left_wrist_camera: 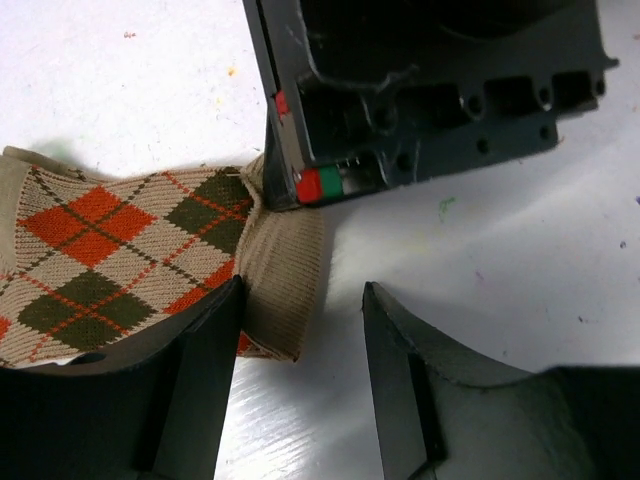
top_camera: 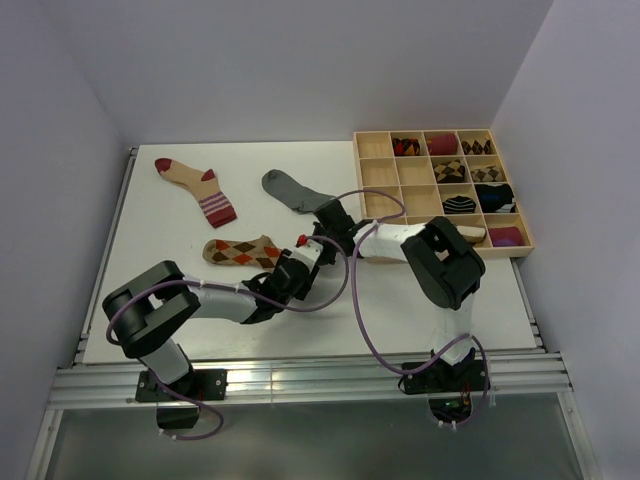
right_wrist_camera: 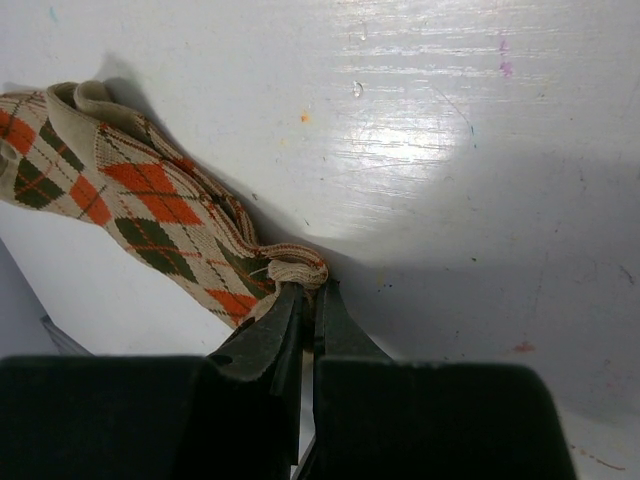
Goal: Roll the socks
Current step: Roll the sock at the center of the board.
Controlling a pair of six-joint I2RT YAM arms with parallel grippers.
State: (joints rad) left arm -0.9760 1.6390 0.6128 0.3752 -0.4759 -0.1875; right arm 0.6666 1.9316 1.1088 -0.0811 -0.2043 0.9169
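The brown argyle sock (top_camera: 238,251) lies flat on the white table, cuff toward the arms. My right gripper (right_wrist_camera: 310,290) is shut on a bunched edge of the argyle sock's cuff (right_wrist_camera: 296,270); from above the right gripper (top_camera: 306,245) sits just right of the sock. My left gripper (left_wrist_camera: 304,300) is open, low over the table, with the cuff's ribbed band (left_wrist_camera: 285,280) lying against its left finger (left_wrist_camera: 205,370) and bare table before the other. The grey sock (top_camera: 290,188) and the beige sock with dark-red toe and striped cuff (top_camera: 195,185) lie farther back, untouched.
A wooden compartment tray (top_camera: 357,180) stands at the back right, several cells holding rolled sock bundles. The right gripper's dark body (left_wrist_camera: 430,100) hangs close above the left gripper's fingers. Grey walls close in the table on three sides.
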